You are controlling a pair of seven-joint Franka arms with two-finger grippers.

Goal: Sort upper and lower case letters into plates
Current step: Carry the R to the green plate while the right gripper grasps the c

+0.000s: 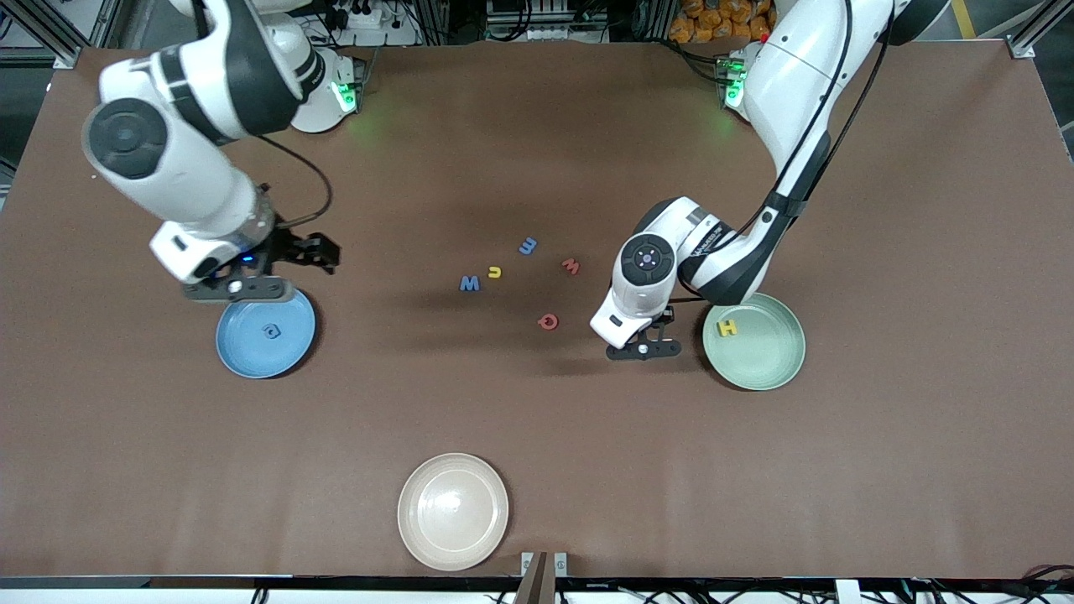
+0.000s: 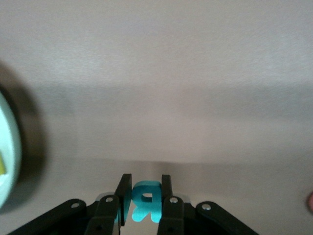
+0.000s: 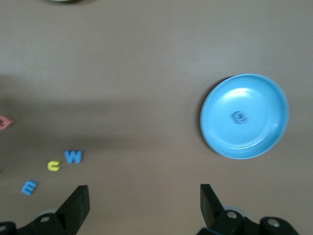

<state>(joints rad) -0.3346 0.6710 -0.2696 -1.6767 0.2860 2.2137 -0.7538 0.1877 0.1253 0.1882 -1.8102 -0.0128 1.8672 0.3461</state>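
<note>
My left gripper (image 1: 644, 346) is shut on a teal letter R (image 2: 145, 200), low over the table beside the pale green plate (image 1: 765, 362), which holds a yellow H (image 1: 727, 328). My right gripper (image 1: 239, 289) is open and empty over the blue plate's (image 1: 252, 356) farther edge; a blue letter (image 1: 270, 330) lies in that plate. On the table's middle lie a blue E-like letter (image 1: 528, 246), a yellow u (image 1: 494, 272), a blue W (image 1: 470, 284), a red w (image 1: 570, 266) and a red Q (image 1: 548, 320). The right wrist view shows the blue plate (image 3: 215, 142) and the blue W (image 3: 73, 156).
A cream-white plate (image 1: 453, 512) sits near the table's front edge, nearer to the front camera than the letters. The green plate's rim (image 2: 7, 161) shows at the edge of the left wrist view.
</note>
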